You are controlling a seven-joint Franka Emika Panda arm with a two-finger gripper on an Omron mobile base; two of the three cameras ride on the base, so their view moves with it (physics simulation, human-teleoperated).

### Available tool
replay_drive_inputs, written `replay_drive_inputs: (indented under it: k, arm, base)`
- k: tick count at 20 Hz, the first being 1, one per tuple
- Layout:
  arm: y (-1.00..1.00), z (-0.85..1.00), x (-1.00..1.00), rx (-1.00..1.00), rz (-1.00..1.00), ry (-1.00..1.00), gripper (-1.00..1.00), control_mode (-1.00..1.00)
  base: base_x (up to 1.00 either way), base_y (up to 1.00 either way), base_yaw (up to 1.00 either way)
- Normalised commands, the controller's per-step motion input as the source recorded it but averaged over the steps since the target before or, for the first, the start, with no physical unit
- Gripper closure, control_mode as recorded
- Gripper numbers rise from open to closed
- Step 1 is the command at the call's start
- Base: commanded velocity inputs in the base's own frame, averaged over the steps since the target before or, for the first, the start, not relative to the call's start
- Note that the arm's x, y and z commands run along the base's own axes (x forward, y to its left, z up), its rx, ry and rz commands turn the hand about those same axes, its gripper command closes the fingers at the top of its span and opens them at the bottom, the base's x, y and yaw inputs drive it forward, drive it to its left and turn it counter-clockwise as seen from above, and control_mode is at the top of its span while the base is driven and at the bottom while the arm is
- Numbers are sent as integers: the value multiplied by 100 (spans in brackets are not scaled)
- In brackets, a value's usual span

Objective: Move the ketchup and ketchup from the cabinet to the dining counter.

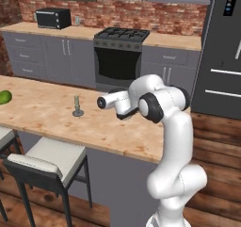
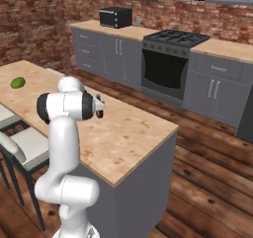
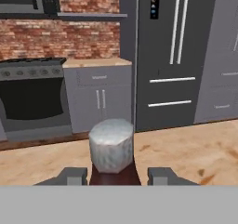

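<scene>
Gripper [image 3: 114,176] jaws narrow, clamped on ketchup [image 3: 111,153] over dining counter [image 3: 186,148]; bottle's long axis runs across fingers, cap up.

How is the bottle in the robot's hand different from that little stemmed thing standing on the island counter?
The bottle is dark red with a chunky grey cap; the stemmed thing is slim and grey-green. The bottle is clamped in the gripper, held up in the air; the stemmed thing stands free on its round base on the island counter. Both are small and upright.
</scene>
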Motion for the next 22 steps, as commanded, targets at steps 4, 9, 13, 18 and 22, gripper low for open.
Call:
replay_drive_inputs:
  k: [4,9,13,18,22]
  arm:
    - [0,-49,19,-1,0,0,100,-100]
    - [0,-51,19,-1,0,0,100,-100]
    - [0,-51,8,0,0,0,100,-100]
    - [0,-55,-22,-2,0,-5,-100,-100]
    - [-6,-39,-40,0,0,-10,-100,-100]
  base:
    - [0,0,0]
    - [0,0,0]
    - [0,0,0]
    - [0,0,0]
    - [0,0,0]
